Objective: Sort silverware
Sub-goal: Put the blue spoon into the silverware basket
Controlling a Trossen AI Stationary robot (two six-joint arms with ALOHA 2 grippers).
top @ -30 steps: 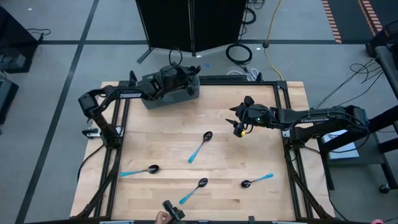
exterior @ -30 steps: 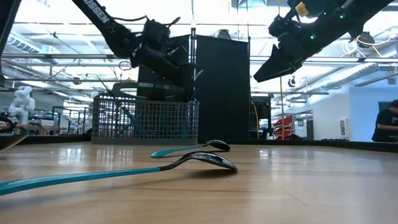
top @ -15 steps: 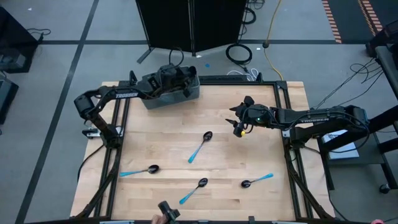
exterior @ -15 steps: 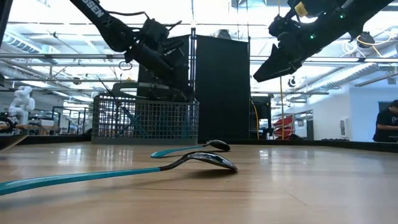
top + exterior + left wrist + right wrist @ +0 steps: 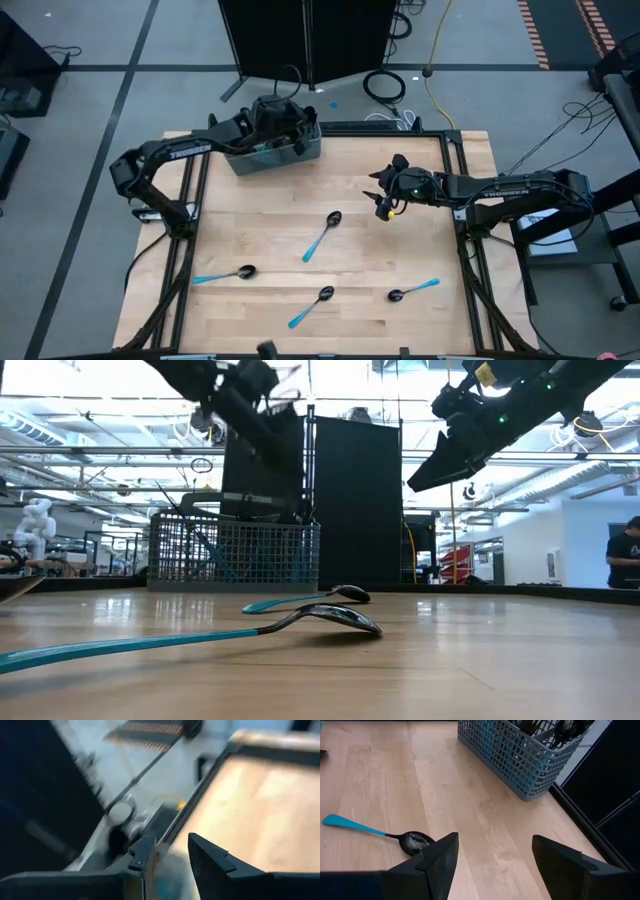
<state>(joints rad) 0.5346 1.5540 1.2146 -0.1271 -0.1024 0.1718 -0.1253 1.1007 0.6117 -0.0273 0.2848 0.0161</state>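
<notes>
While four spoons lie loose on the wood, you have one arm above the basket and one waiting mid-table.

Nearest spoon: lower centre of the high view (image 5: pixel 312 306), flat, bowl toward the upper right, handle toward the lower left.
Right spoon: lower right (image 5: pixel 414 290), flat, well apart from the others.
Left spoon: lower left (image 5: pixel 224 274), handle pointing at the left edge.
Centre spoon: mid-frame (image 5: pixel 323 236), lying diagonally, the closest to the right gripper.
Right gripper: (image 5: pixel 381 202), right of centre, held above the table (image 5: pixel 270 215), fingers spread wide with nothing between them.
Basket: grey mesh (image 5: pixel 272 150), upper centre, already holding dark-headed pieces.
Left gripper: (image 5: pixel 285 110), above the basket's far edge; its wrist view shows a narrow gap between the fingers and nothing in it.
Handling: I judge each spoon light and rigid; the plastic handle looks smooth and may slip or pivot.
Where to hold: pinch across the blue handle near its middle, since the curved bowl would likely rock away from you.
</notes>
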